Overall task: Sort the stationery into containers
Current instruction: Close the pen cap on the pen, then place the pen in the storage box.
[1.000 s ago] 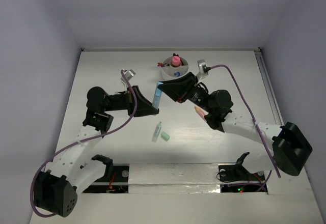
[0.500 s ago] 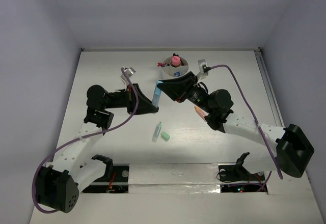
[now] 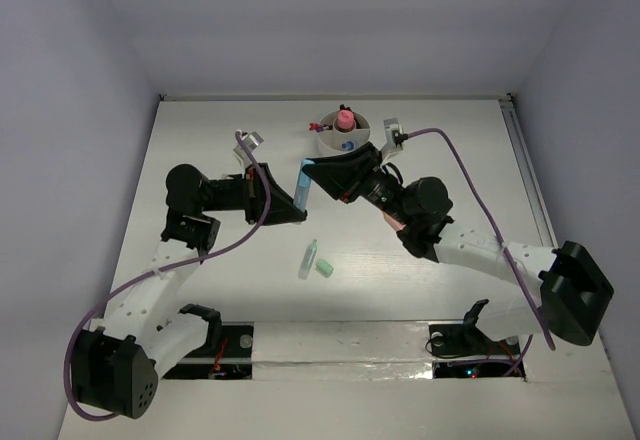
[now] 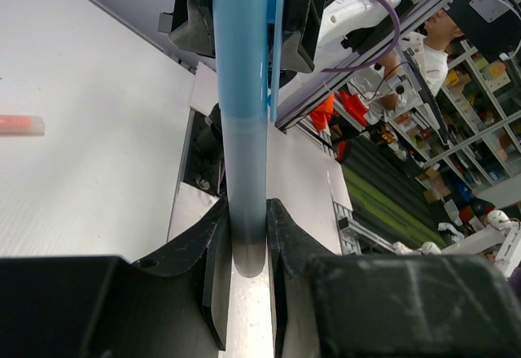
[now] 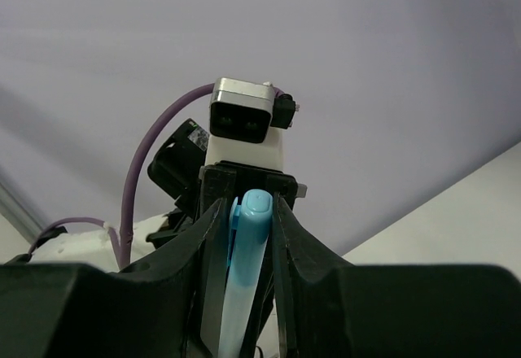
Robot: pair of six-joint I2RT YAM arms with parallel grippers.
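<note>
Looking down from the top camera, you had both arms meeting over the middle of the table, each gripping one end of a single light blue pen. Your left gripper was closed narrow on the pen's paler, plain end, with its fingers pressed against both sides. Your right gripper was clamped on the capped end with the clip, the rounded tip showing between its fingers. The pen was held between the two grippers, just in front of the white cup, which had a pink piece standing in it. A pale green piece and a green stub lay side by side on the table nearer you, apart from both grippers.
</note>
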